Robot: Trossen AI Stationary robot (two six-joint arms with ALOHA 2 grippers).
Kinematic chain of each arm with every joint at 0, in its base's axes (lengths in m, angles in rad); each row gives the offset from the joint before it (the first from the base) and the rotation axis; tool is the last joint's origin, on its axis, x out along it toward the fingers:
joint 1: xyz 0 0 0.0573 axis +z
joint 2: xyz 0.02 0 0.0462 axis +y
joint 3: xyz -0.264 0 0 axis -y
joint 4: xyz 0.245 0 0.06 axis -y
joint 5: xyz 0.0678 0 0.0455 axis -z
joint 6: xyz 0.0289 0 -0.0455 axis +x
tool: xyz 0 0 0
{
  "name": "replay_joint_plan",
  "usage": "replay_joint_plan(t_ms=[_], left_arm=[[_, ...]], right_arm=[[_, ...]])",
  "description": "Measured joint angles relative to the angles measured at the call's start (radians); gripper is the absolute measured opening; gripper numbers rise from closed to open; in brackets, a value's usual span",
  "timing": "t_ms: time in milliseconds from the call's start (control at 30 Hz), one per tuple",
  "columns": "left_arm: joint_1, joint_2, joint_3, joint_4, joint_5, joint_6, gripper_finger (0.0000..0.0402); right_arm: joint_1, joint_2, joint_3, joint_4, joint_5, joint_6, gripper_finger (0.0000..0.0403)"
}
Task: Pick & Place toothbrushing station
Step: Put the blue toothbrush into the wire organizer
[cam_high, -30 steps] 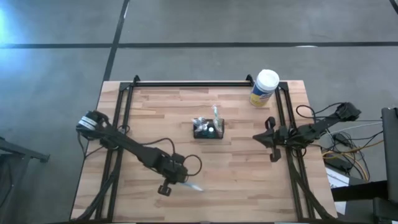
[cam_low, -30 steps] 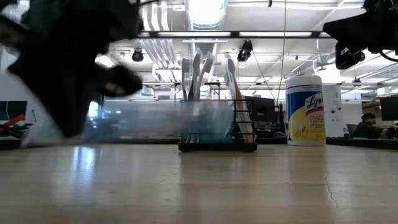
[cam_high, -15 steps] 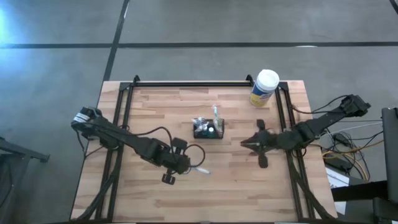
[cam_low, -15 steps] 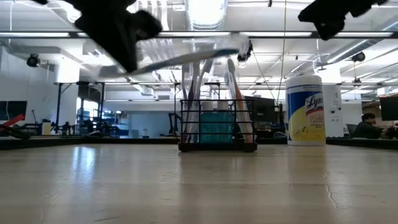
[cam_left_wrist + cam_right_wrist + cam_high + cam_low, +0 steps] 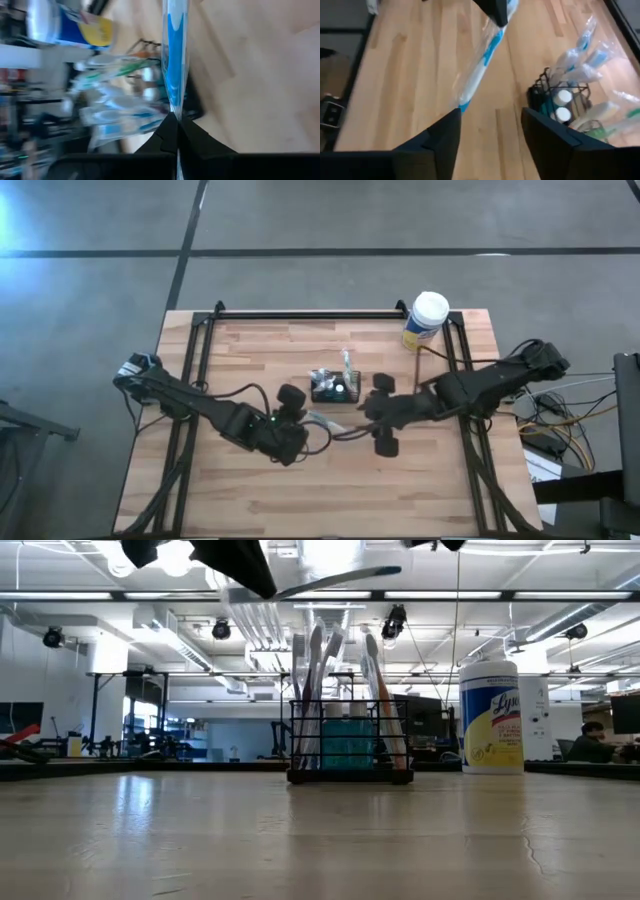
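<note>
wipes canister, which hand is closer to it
Right. The right hand is open near mid-table beside the caddy, nearer the wipes canister at the far right corner. The left hand, shut on a wrapped toothbrush, is farther.

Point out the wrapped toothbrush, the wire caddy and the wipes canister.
wrapped toothbrush (image 5: 479, 67): right wrist view, blue-striped middle of its handle.
wire caddy (image 5: 349, 778): low view, base rail of its front wall.
wipes canister (image 5: 431, 307): high view, centre of its white lid.

Right tool (image 5: 490, 132) fingers apart, above wood tabletop (image 5: 410, 75). Wrapped blue-and-white toothbrush (image 5: 481, 62) slants between them, far end pinched by left tool (image 5: 495, 11); near end beside one right finger (image 5: 442, 137). Black mesh caddy (image 5: 559, 100) just beside, holding wrapped brushes, white-capped items.
</note>
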Motion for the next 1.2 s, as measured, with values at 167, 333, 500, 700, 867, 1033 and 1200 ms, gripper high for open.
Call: replay_joint_plan(t_ms=[167, 333, 500, 700, 867, 1033, 1200], left_arm=[[-0.01, 0.0, 0.0, 0.003, -0.101, 0.062, 0.0001], [-0.008, 0.0, 0.0, 0.014, -0.161, 0.102, 0.0], [-0.009, 0.0, 0.011, 0.025, -0.171, 0.098, 0.0], [-0.01, 0.0, 0.018, 0.03, -0.171, 0.099, 0.0], [-0.01, 0.0, 0.015, 0.032, -0.17, 0.099, 0.0], [-0.01, 0.0, 0.014, 0.054, -0.169, 0.109, 0.0], [-0.01, 0.0, 0.013, 0.063, -0.157, 0.113, 0.0]], right_arm=[[-0.016, 0.125, 0.135, -0.084, 0.028, -0.051, 0.0232], [-0.034, 0.227, 0.227, -0.101, 0.028, -0.085, 0.0249], [-0.068, 0.294, 0.284, -0.132, 0.029, -0.067, 0.0255], [-0.099, 0.332, 0.294, -0.138, 0.028, -0.072, 0.0252], [-0.104, 0.331, 0.294, -0.143, 0.028, -0.088, 0.021], [-0.104, 0.331, 0.294, -0.144, 0.024, -0.101, 0.0125], [-0.106, 0.332, 0.293, -0.15, 0.029, -0.11, 0.003]])
